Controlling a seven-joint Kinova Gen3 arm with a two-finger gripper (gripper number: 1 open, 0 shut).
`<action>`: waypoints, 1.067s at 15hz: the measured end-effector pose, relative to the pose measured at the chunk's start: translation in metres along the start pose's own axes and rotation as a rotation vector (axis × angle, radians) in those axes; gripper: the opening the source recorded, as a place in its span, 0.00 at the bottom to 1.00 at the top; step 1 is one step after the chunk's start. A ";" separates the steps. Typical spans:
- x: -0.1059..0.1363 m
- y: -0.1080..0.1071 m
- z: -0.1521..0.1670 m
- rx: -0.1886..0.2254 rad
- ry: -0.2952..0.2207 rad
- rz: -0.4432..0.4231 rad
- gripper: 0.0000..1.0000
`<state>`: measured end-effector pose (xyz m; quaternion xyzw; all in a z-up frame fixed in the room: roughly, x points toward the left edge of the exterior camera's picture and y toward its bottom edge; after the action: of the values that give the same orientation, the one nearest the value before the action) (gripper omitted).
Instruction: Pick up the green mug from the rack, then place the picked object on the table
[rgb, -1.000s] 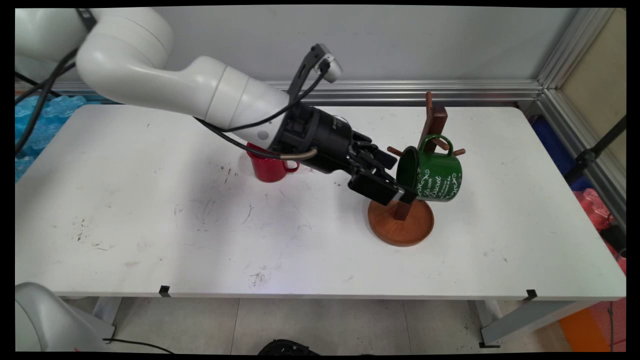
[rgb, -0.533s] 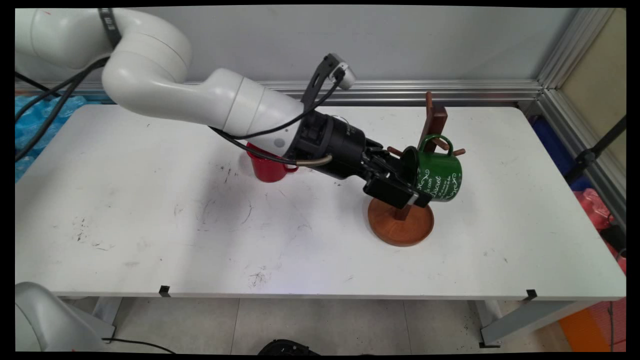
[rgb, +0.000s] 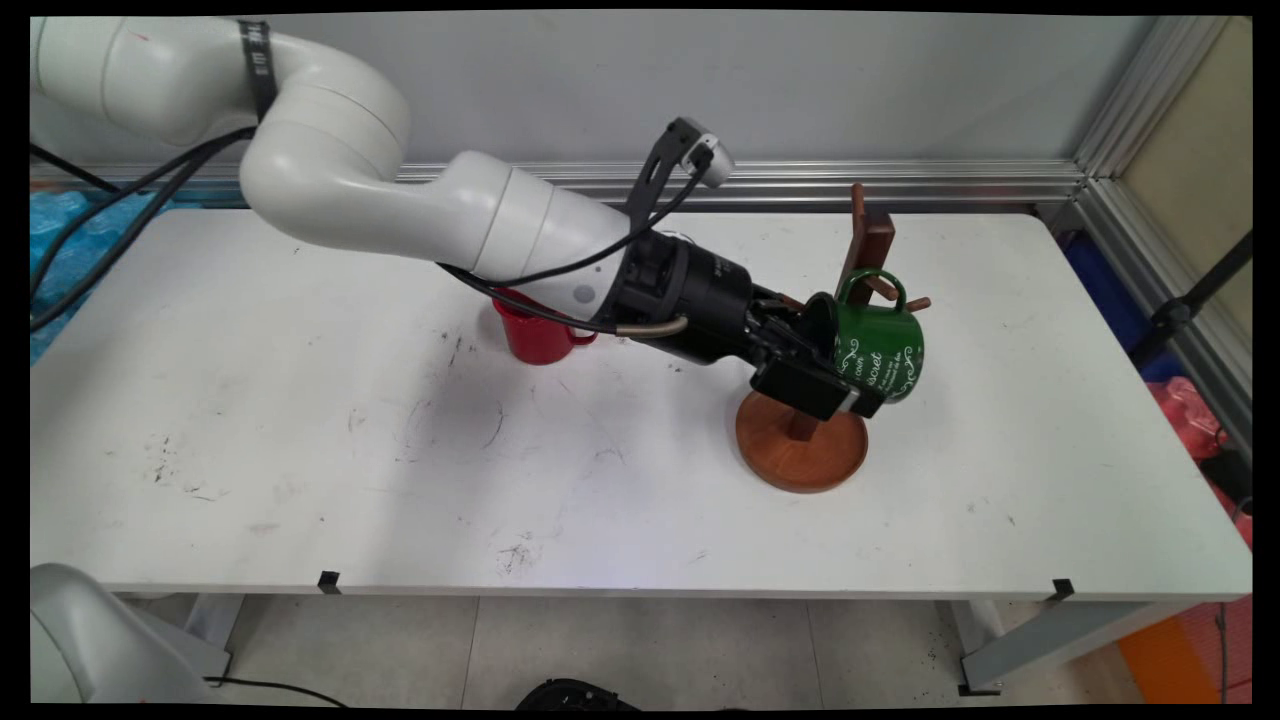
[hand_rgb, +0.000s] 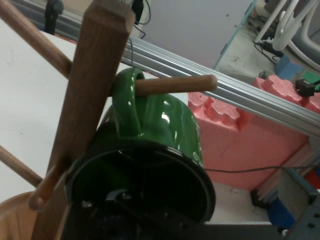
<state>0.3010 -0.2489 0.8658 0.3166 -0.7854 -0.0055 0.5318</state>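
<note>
The white arm (rgb: 400, 190) reaches in from the upper left, bends at a big elbow joint, and slopes down and to the right across the tabletop (rgb: 300, 450), with black cables (rgb: 130, 215) trailing along it. Its black wrist ends in the pincer (rgb: 835, 375), which is tipped low and pushed up against the open mouth of a green mug (rgb: 885, 350). One finger shows along the mug's near, lower side and the other seems to go in at the rim, so the fingers look to straddle the mug's wall, though I cannot tell whether they are actually clamped on it. The mug lies on its side, mouth to the left, white lettering on its body, and hangs by its handle on a peg of the wooden mug tree (rgb: 868, 245). From the hand view the green mug (hand_rgb: 165, 130) fills the lower middle, its dark interior facing the camera, its handle looped over a round peg (hand_rgb: 175, 85) that sticks out of the tilted wooden post (hand_rgb: 85, 100). The tree's round wooden base (rgb: 800, 450) sits on the right half of the tabletop. A red mug (rgb: 535, 335) stands upright farther left, partly behind the arm's wrist.
</note>
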 end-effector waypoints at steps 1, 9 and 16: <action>0.000 0.000 0.002 -0.001 0.001 -0.002 1.00; -0.002 -0.001 0.009 -0.006 0.009 -0.008 0.00; -0.003 0.000 0.011 -0.014 0.008 -0.011 0.00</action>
<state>0.2922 -0.2507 0.8579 0.3174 -0.7813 -0.0125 0.5372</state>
